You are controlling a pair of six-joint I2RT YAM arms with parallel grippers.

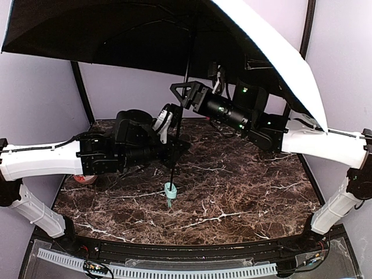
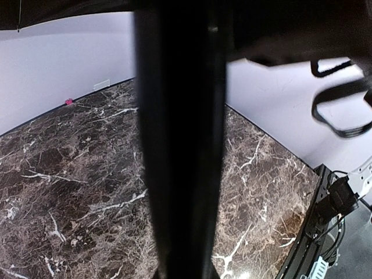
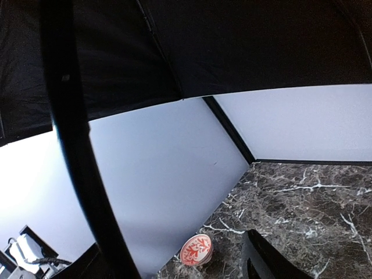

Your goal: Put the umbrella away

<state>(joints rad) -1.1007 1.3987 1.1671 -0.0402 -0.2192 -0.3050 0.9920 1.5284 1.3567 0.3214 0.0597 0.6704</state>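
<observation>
- Near, low at centre: risk of the handle [image 1: 170, 189] of the umbrella [image 1: 116, 35] swinging down onto the table [image 1: 244, 192] with any tilt of the shaft [image 1: 172, 168]; hangs just above the marble, below both grippers.
- Left of centre: left gripper [image 1: 176, 146] clamped narrow on the shaft, the only hold; likely to pivot or slip under the weight of the open canopy [image 1: 279, 64] overhead.
- Farther and higher: right gripper [image 1: 185, 96] spread wide, with the shaft seemingly between its fingers, close to one, unpressed; could shove the thin rod aside by closing off-centre.
- Far and above: canopy fully open, black lining downward, spanning both arms; could snag on the right arm [image 1: 325, 142] during collapse.
</observation>
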